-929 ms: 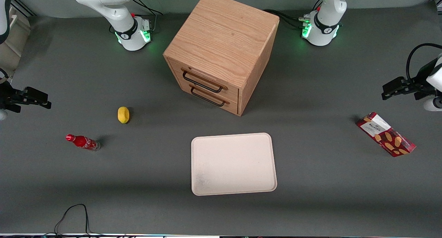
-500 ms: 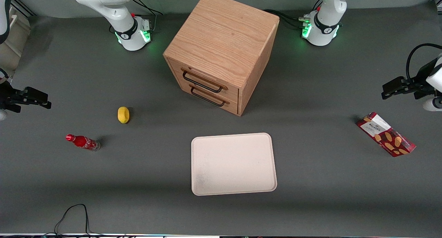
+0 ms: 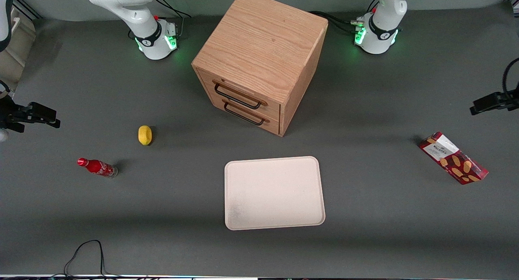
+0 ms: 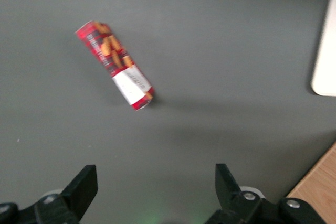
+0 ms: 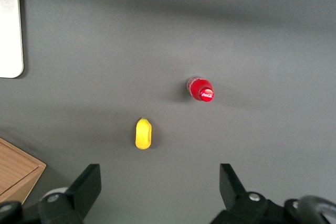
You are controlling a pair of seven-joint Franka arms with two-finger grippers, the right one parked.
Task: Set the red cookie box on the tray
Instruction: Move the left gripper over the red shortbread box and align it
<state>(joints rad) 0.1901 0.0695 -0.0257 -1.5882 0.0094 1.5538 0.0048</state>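
The red cookie box (image 3: 453, 158) lies flat on the grey table toward the working arm's end, its white label end pointing away from the front camera. It also shows whole in the left wrist view (image 4: 114, 64), untouched. My gripper (image 3: 480, 105) hangs above the table, farther from the front camera than the box and apart from it. It is open (image 4: 156, 190), with nothing between its fingers. The cream tray (image 3: 274, 192) sits mid-table, nearer the front camera than the cabinet. One rounded tray corner (image 4: 326, 51) is visible from the wrist.
A wooden two-drawer cabinet (image 3: 259, 61) stands mid-table, drawers shut; its corner (image 4: 317, 192) shows in the wrist view. Toward the parked arm's end lie a yellow lemon-like object (image 3: 144, 134) and a small red soda bottle (image 3: 97, 166). A black cable (image 3: 87, 251) loops near the front edge.
My gripper has drawn sideways toward the working arm's end of the table, so less of it shows in the front view. The cookie box and tray have not moved.
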